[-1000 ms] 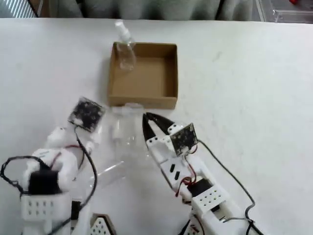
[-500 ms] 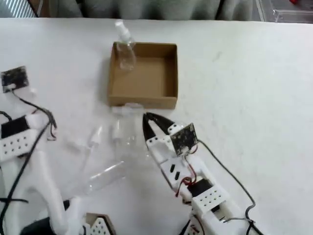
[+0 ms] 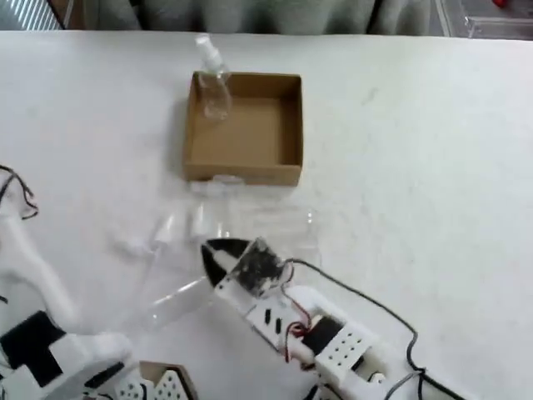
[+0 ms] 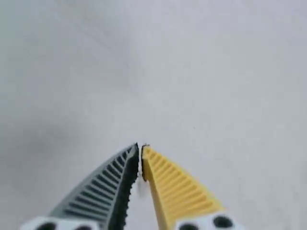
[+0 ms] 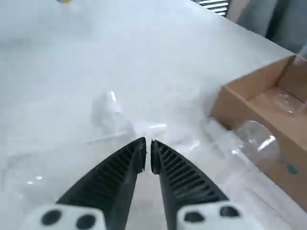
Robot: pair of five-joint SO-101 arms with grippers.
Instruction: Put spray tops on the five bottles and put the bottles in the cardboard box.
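At the far middle of the white table (image 3: 433, 150) stands an open brown cardboard box (image 3: 287, 125), square and shallow. A clear plastic bottle with a white spray top (image 3: 213, 79) stands upright in the box's far left corner, its nozzle rising above the rim. Just in front of the box's near wall several clear plastic bottles lie on their sides, faint against the white surface. A loose white spray top with a clear cap lies by that near wall. One clear bottle (image 3: 279, 227) lies a little nearer the arms, and a long clear bottle (image 3: 179, 302) lies nearer still, slanting toward the left arm (image 3: 58, 362). Another loose white spray top (image 3: 158, 233) lies on the table to the left of this group, its thin dip tube trailing from it.

The right gripper (image 3: 206, 247), with black ribbed fingers, is low among the lying bottles, just right of the loose white spray top. Its fingers are drawn together with only a thin slit between the tips, and nothing sits between them. The left arm sits at the near left edge of the table. The left gripper (image 4: 142, 149), one finger grey and one yellow, points down at bare table with its tips meeting and nothing held
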